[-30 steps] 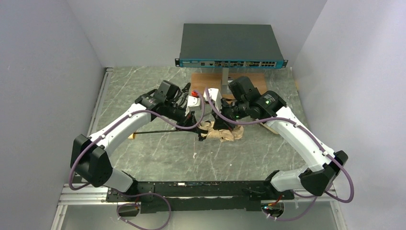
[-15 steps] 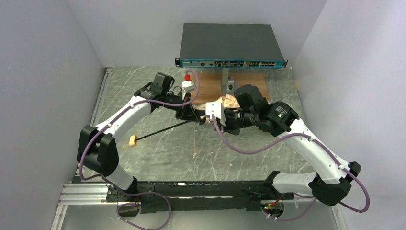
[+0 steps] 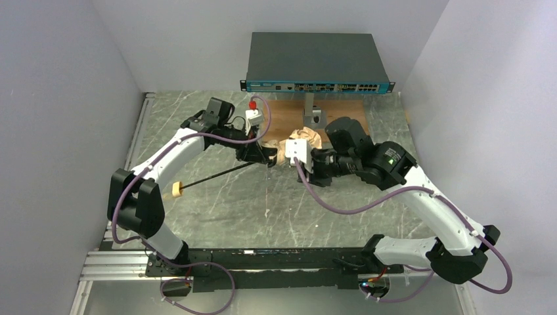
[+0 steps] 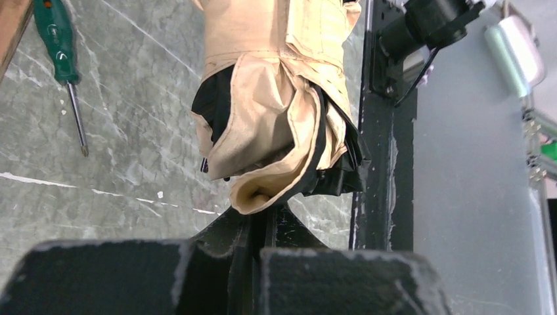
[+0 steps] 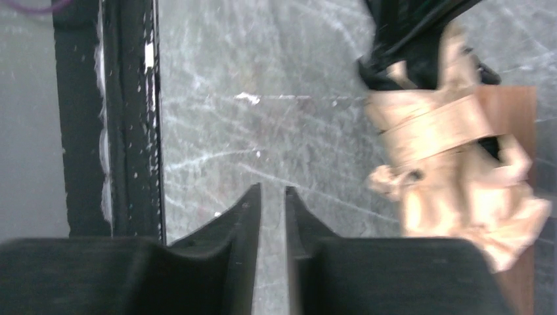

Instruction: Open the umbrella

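Note:
The umbrella's folded canopy (image 3: 303, 140), pale gold-beige outside with black lining, is held off the table near the wooden board. Its thin dark shaft (image 3: 217, 176) slants down-left to the beige handle (image 3: 176, 190). My left gripper (image 3: 267, 157) is shut on the umbrella where the shaft meets the canopy. In the left wrist view the canopy (image 4: 276, 98) bunches right at my jaw tips (image 4: 266, 211). My right gripper (image 3: 309, 173) sits just beside the canopy. In the right wrist view it (image 5: 272, 191) is nearly shut and empty, with the blurred canopy (image 5: 453, 170) off to its upper right.
A network switch (image 3: 318, 62) on a metal stand rises over a wooden board (image 3: 286, 115) at the back. A green-handled screwdriver (image 4: 59, 46) lies on the marble table. A black rail (image 4: 384, 164) runs along the table's near edge. White walls close in both sides.
The canopy has moved toward the back. The left arm pulled back-left, and the handle shifted slightly left. The right gripper is now off the canopy.

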Action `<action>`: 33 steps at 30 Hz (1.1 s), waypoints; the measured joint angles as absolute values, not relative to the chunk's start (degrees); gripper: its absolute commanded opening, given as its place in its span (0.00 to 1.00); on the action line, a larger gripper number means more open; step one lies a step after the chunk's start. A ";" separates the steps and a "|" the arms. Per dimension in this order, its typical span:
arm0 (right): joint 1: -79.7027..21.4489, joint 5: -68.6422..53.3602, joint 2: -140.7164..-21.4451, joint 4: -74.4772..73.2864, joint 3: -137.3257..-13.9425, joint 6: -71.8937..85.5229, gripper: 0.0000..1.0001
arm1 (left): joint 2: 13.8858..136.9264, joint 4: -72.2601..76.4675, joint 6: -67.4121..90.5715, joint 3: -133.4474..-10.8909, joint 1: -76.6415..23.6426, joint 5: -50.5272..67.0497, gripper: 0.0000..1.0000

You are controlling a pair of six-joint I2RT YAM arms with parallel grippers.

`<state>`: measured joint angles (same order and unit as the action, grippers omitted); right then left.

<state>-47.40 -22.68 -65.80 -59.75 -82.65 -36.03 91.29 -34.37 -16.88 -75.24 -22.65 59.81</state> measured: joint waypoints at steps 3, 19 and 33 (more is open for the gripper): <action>-47.07 -22.61 -67.46 -56.16 -87.13 -33.93 0.51 | 90.96 -36.91 -21.43 -75.22 -24.08 58.41 0.00; -42.70 -24.58 -72.10 -49.54 -87.00 -30.06 0.54 | 84.23 -40.73 -33.91 -74.98 -30.65 55.42 0.00; -42.70 -24.58 -70.26 -50.85 -79.53 -38.06 0.00 | 84.23 -41.21 -30.72 -74.98 -30.46 55.59 0.00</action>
